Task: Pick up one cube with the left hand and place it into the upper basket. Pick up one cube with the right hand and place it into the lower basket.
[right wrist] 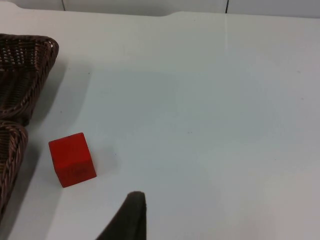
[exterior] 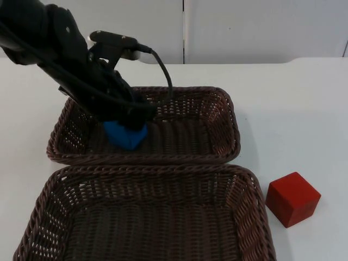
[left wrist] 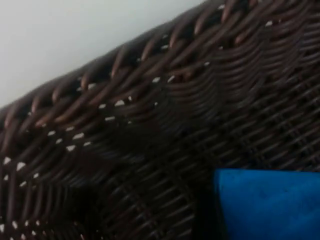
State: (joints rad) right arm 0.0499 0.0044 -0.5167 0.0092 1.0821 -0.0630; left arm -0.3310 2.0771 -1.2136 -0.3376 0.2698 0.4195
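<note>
Blue cube (exterior: 126,135) sits low inside the upper wicker basket (exterior: 225,117), left of the frame's centre, with the left gripper (exterior: 120,120) right on top of it, reaching down from the upper left. From where I stand the black fingers hide their own tips, so I cannot tell whether they clamp the cube or have let it go; the left wrist view gives me a blue cube face (left wrist: 267,205) close against the dark weave (left wrist: 150,125). Below it the lower basket (exterior: 255,212) holds nothing. Red cube (exterior: 292,198) rests on the white table (exterior: 304,109) just beside that basket's right rim, at the frame's lower right. That side belongs to the right arm, whose gripper hangs high above the table, out of the top view; I cannot tell its fingers' state.
</note>
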